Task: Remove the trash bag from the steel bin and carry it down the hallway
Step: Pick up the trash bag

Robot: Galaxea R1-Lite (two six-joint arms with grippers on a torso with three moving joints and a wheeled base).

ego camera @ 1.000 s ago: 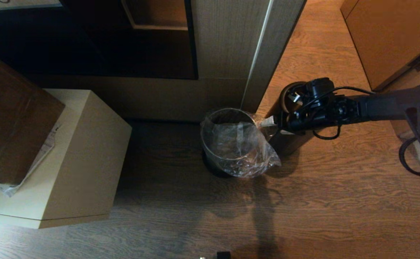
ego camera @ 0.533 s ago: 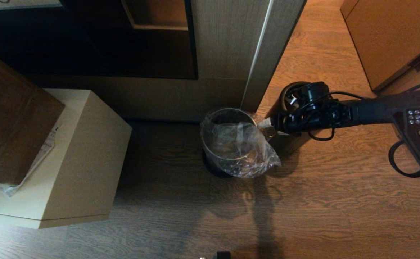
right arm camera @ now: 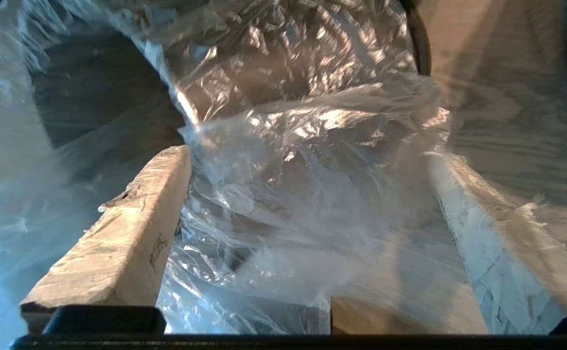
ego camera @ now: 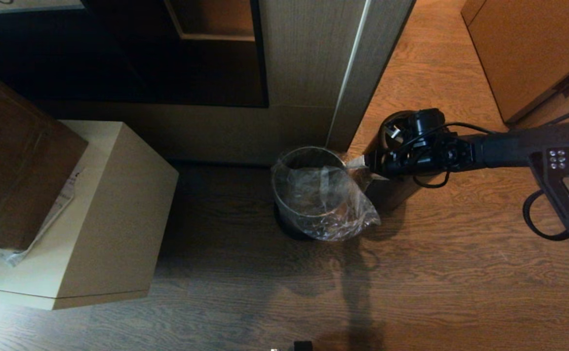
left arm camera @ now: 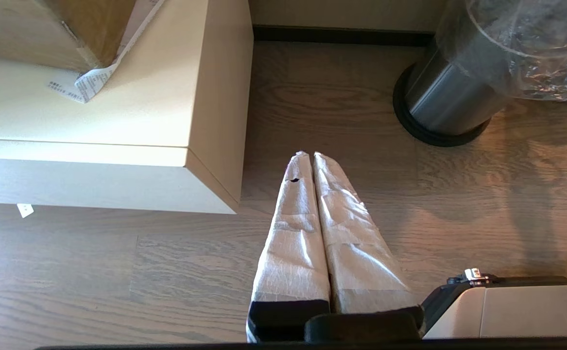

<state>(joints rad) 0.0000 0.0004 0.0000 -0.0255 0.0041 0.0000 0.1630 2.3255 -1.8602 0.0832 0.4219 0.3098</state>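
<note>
The steel bin [ego camera: 298,195] is a small cylinder of brushed grey metal standing on a thick black ring at its foot, on dark wood-grain floor planks [ego camera: 440,273], close to the foot of a pale wood-veneer cabinet panel [ego camera: 308,63]. The trash bag [ego camera: 335,207], thin crinkled clear plastic that catches the light in small creases, lines the bin and spills over its right and near side in a loose fold. The right gripper [ego camera: 362,165] comes in from the right at the bin's right rim, its fingers [right arm camera: 118,243] wrapped in whitish, fibrous tape and standing wide apart, with a bulge of the bag's film between them; nothing is clamped. The left gripper [left arm camera: 307,160] hangs high over the floor to the near left of the bin, its two tape-wrapped fingers pressed together and empty. Left of the bin sits a smooth, matte cream block [ego camera: 113,214] with square edges, and on it a brown cardboard box [ego camera: 16,161] with a printed white sheet sticking out from under it; its print is too small to read. A dark round object [ego camera: 396,141] stands just right of the bin, half hidden under the right arm.
</note>
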